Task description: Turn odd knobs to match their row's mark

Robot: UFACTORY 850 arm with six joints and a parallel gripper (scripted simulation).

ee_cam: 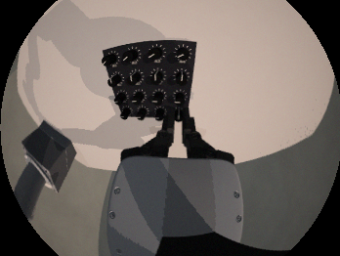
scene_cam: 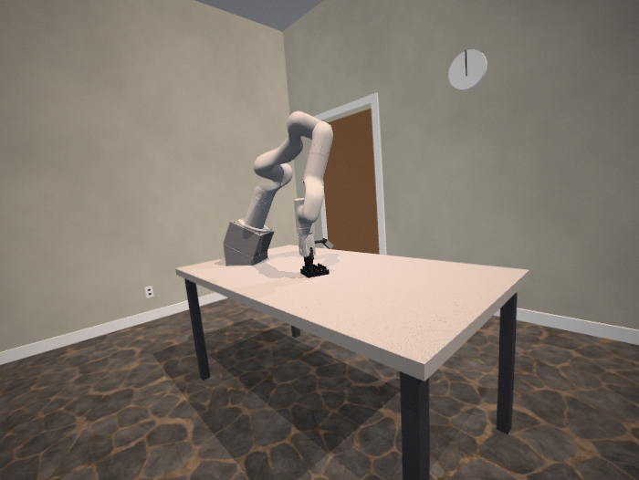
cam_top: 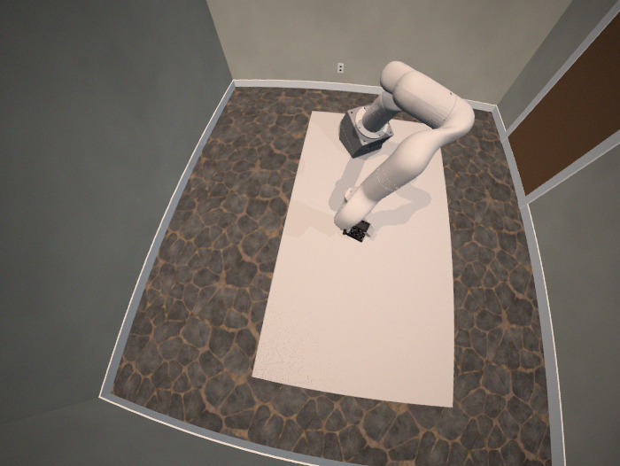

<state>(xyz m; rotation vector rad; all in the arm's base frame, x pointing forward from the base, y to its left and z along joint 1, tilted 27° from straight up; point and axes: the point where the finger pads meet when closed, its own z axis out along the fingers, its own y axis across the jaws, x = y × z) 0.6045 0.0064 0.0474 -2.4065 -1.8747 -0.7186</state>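
the near half of the counter (scene_cam: 392, 319) carries nothing visible in the exterior view; its dark legs stand on a stone-patterned floor (scene_cam: 129, 412).

toward the far left part of the counter stands the knob box (scene_cam: 315, 270), a small black unit resting flat on the top, well apart from every edge. in the top view the knob box (cam_top: 356, 233) lies just near of the arm's wrist and is partly covered by it. in the wrist view the knob box (ee_cam: 150, 81) shows four rows of four black knobs with faint rings of marks; the printed names and the white lines are too small to read.

the hand (ee_cam: 177, 122) comes down vertically onto the row of the knob box nearest the camera. its fingers are drawn close together, tips converging on a knob (ee_cam: 175, 114) near the right end of that row, and they pinch it. which knob by name cannot be told.

behind the knob box, the arm (scene_cam: 309, 170) rises, folds over and descends to a grey base block (scene_cam: 246, 246) at the far left end of the counter. a small grey part projects from the wrist toward the right.

beyond the counter are a brown door (scene_cam: 353, 185), a round wall clock (scene_cam: 467, 68) and a wall outlet (scene_cam: 149, 291).
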